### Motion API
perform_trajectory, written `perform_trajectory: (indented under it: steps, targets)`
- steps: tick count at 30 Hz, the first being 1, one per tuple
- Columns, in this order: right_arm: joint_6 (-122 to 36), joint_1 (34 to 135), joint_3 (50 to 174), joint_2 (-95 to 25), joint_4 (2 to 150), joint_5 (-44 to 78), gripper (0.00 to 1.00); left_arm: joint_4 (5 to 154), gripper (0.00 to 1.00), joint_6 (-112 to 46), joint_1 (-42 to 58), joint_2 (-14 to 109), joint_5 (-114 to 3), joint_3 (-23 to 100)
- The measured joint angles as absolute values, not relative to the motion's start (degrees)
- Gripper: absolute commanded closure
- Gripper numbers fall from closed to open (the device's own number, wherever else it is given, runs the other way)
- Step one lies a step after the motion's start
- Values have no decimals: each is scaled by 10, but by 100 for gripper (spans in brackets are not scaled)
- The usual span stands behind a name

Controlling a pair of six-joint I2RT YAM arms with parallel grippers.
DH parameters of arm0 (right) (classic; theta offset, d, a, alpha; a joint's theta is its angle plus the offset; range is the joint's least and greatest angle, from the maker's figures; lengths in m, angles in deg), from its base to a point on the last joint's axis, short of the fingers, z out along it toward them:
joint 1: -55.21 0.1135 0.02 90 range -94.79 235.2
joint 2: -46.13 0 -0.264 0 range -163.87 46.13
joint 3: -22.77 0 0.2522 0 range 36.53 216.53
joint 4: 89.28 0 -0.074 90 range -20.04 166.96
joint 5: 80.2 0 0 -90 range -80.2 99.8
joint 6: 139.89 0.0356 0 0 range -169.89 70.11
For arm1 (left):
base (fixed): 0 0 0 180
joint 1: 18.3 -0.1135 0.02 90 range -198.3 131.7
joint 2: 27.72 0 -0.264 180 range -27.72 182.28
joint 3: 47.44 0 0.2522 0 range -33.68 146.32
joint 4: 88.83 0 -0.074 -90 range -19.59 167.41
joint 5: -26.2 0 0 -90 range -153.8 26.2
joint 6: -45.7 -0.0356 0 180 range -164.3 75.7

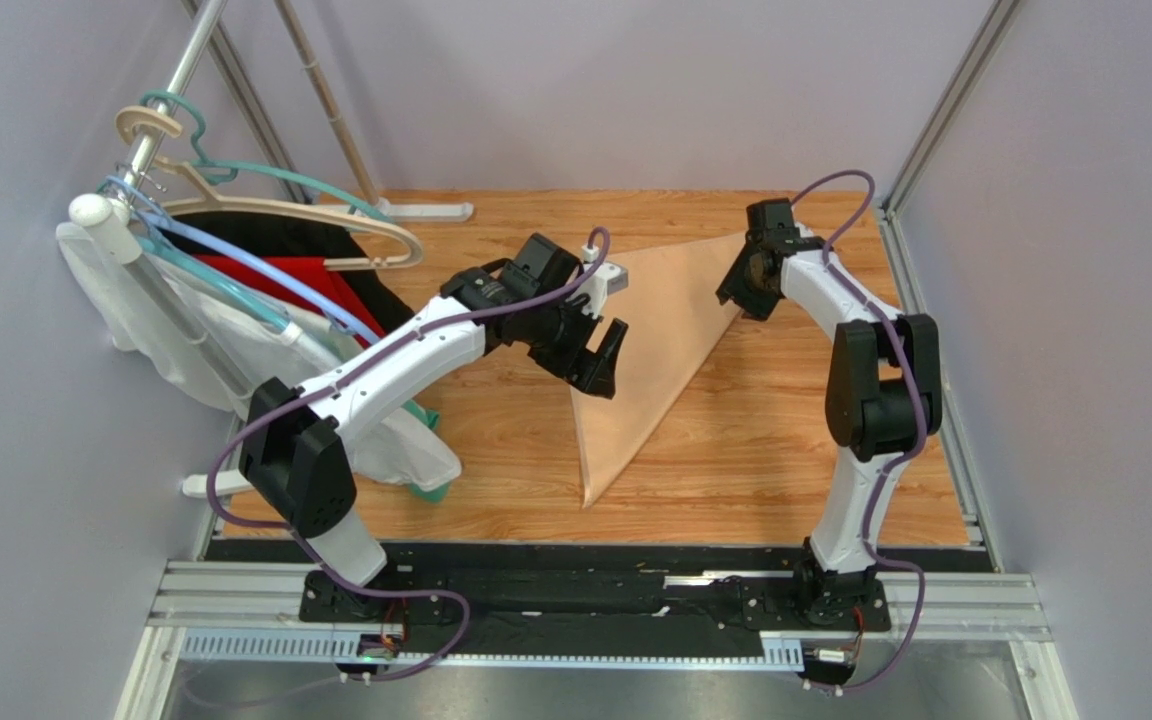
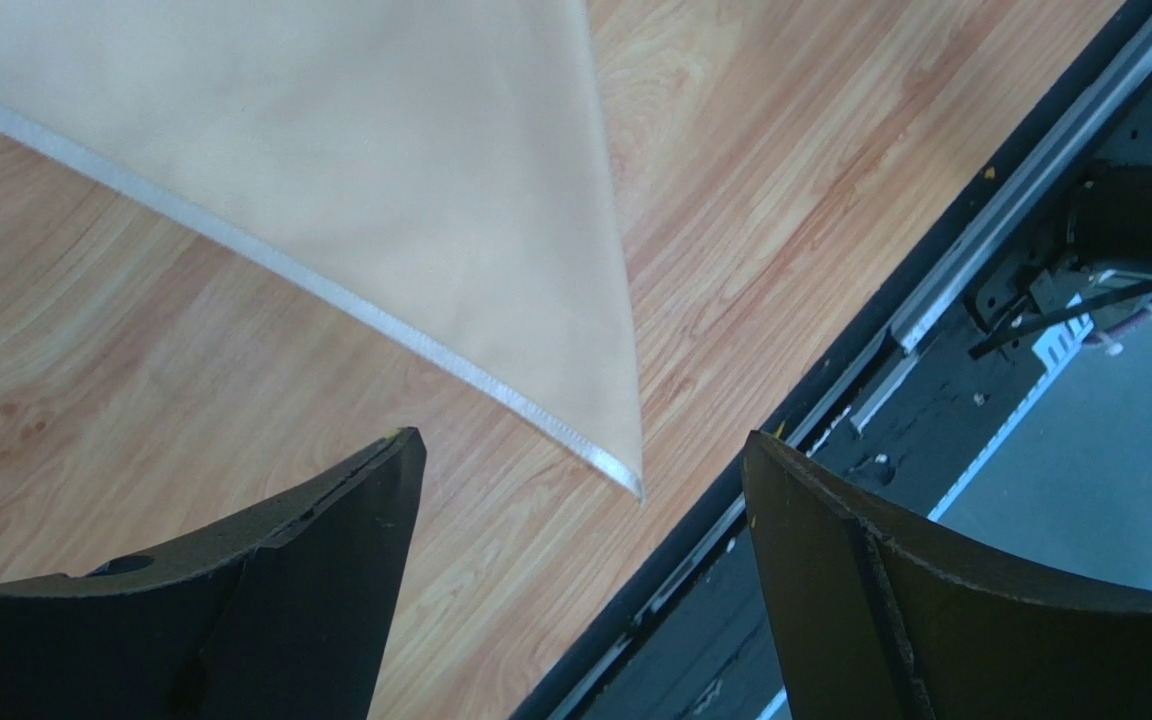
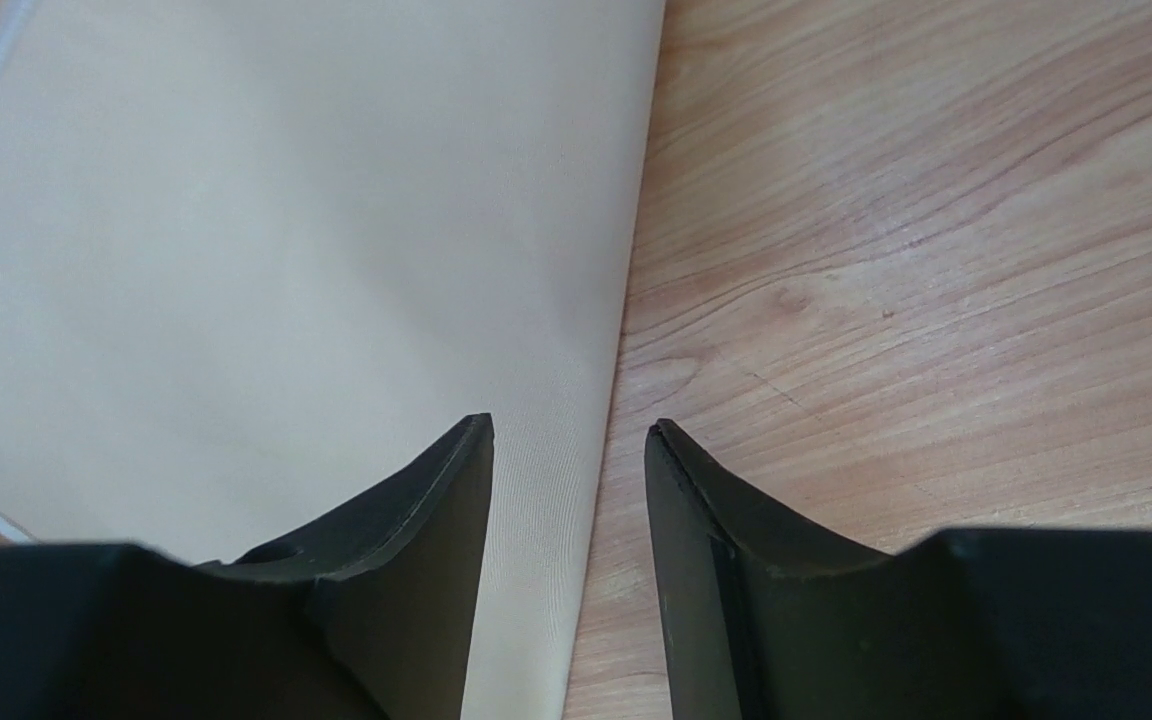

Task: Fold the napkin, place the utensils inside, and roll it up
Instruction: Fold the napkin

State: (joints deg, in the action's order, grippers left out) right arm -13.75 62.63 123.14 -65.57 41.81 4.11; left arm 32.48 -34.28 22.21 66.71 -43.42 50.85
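Here, napkin [image 3: 282,255] edge inside right claw [image 3: 570,428], seemingly ungripped

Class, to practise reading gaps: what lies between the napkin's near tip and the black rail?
Only bare wooden tabletop separates the napkin from the black rail, clearest in the top view.

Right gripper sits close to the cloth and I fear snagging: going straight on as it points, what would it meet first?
Probably the edge of the napkin, flat on the wooden table: the right gripper has its open jaws either side of that edge. Height above it is unclear.
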Motion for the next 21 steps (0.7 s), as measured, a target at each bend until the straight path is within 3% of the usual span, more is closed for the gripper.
perform_trajectory:
  steps: [15, 21]
  targets:
    - [-140, 626, 1240, -728, 410, 44, 59, 426, 13, -274, 256, 667, -433, 396]
    - [-139, 625, 1245, -730, 412, 45, 72, 440, 14, -270, 256, 667, -434, 387]
